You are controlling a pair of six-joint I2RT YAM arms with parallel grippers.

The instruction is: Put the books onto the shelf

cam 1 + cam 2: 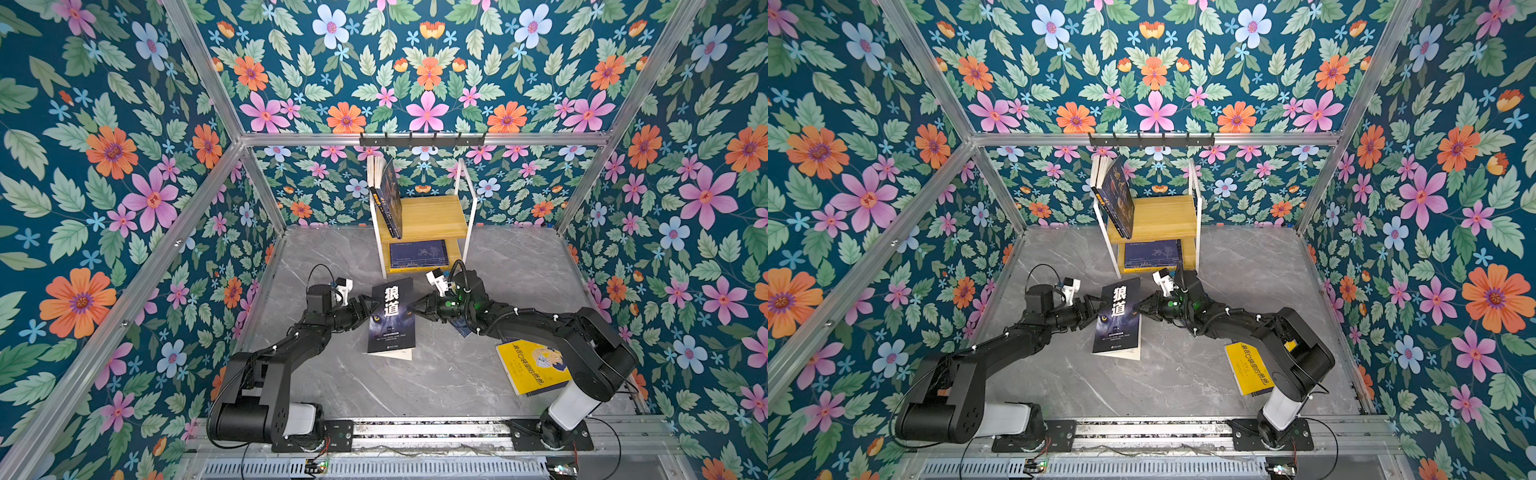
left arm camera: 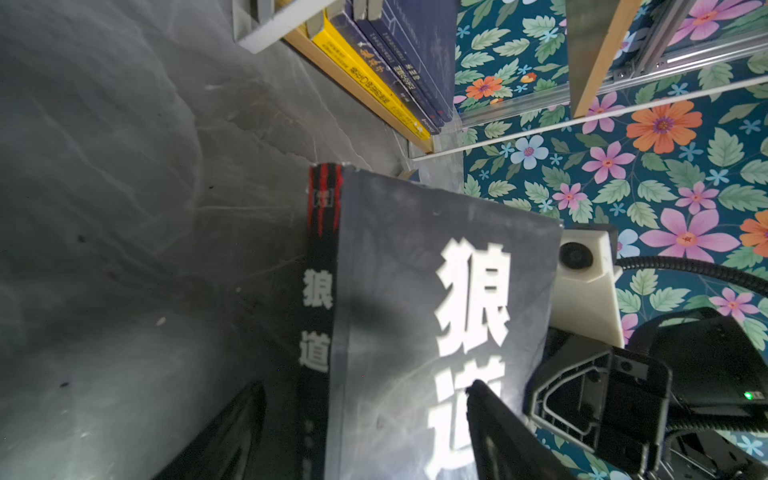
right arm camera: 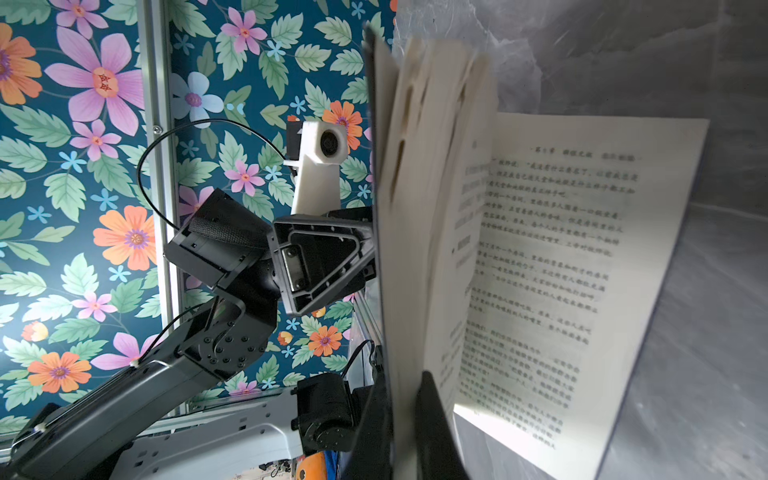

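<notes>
- Centrally, the black paperback with wolf eyes point(image 1: 390, 316) point(image 1: 1117, 320) point(image 2: 415, 311) is held up above the grey marble-patterned table point(image 1: 415, 386) point(image 1: 1142, 395). It is just in front of the small two-tier shelf of light wooden boards in a white metal frame point(image 1: 432, 216) point(image 1: 1163, 216), not on it.
- From above the book's underside is hidden. The right wrist view shows it fanned open, with pale pages sagging toward the table.
- The right gripper point(image 1: 413, 309) point(image 1: 1138, 309) point(image 3: 403, 382) has its jaws pinched on the free edge of the front cover, with a sheaf of pages.
- The left gripper point(image 1: 372, 305) point(image 1: 1096, 305) point(image 2: 365, 386) has its jaws spread astride the spine edge, one finger point(image 2: 494, 428) over the cover and the other low beside the spine. Whether either presses the book is hard to make out.
- Big white characters "狼道" fill the cover and run again down the spine. The small lines under the eyes are too fine to read, and the print on the open page is blurred.
- Two dark paperbacks point(image 1: 388, 199) point(image 1: 1117, 199) lean upright at the left end of the top board.
- A flat stack point(image 1: 419, 253) point(image 1: 1152, 253) point(image 2: 399, 62) lies on the lower board, navy on top and yellow at the bottom (the spine lettering is too soft to read).
- A bright yellow paperback point(image 1: 532, 365) point(image 1: 1250, 370) lies on the table partly under the right arm point(image 1: 582, 332) point(image 1: 1287, 345). Its blue title cannot be read with certainty.
- A black hook rail point(image 1: 422, 140) point(image 1: 1150, 140) runs along the back wall above the shelf.
</notes>
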